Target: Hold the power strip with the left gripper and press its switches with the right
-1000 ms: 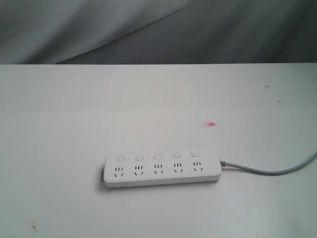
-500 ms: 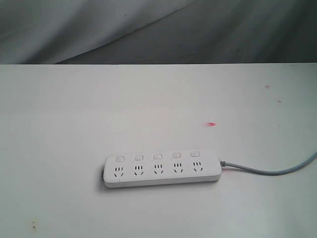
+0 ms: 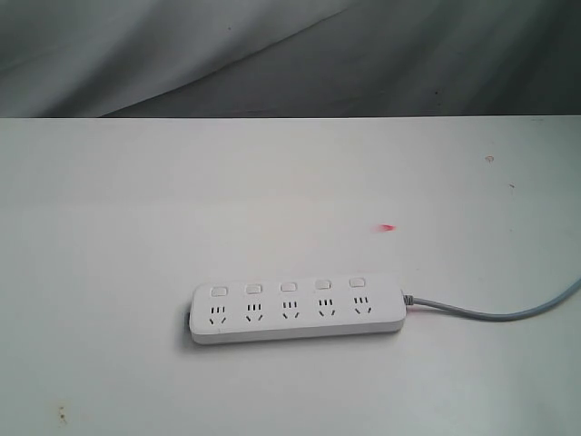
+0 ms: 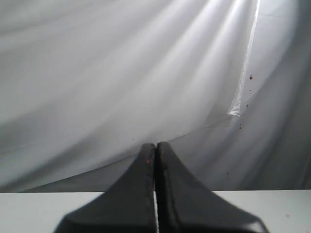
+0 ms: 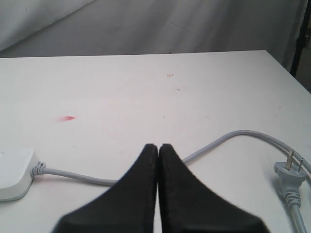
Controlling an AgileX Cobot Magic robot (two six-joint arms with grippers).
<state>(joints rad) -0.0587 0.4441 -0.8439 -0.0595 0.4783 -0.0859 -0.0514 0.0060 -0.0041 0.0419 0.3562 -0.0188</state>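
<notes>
The white power strip [image 3: 298,309] lies flat on the white table, its long side running left to right. Five small switches [image 3: 288,286] sit in a row above its outlets. A grey cord [image 3: 495,314] leaves its right end. Neither arm shows in the exterior view. In the left wrist view my left gripper [image 4: 156,145] is shut with nothing in it, and grey cloth and a strip of the table lie beyond. My right gripper [image 5: 158,146] is shut and empty, above the cord [image 5: 214,144]; one end of the strip [image 5: 14,174] shows at the edge of that view.
The cord ends in a grey plug [image 5: 291,175] lying on the table. A small red mark [image 3: 388,227] sits on the table behind the strip. Grey draped cloth [image 3: 290,54] hangs behind the table's far edge [image 3: 290,117]. The table's corner [image 5: 277,60] shows in the right wrist view.
</notes>
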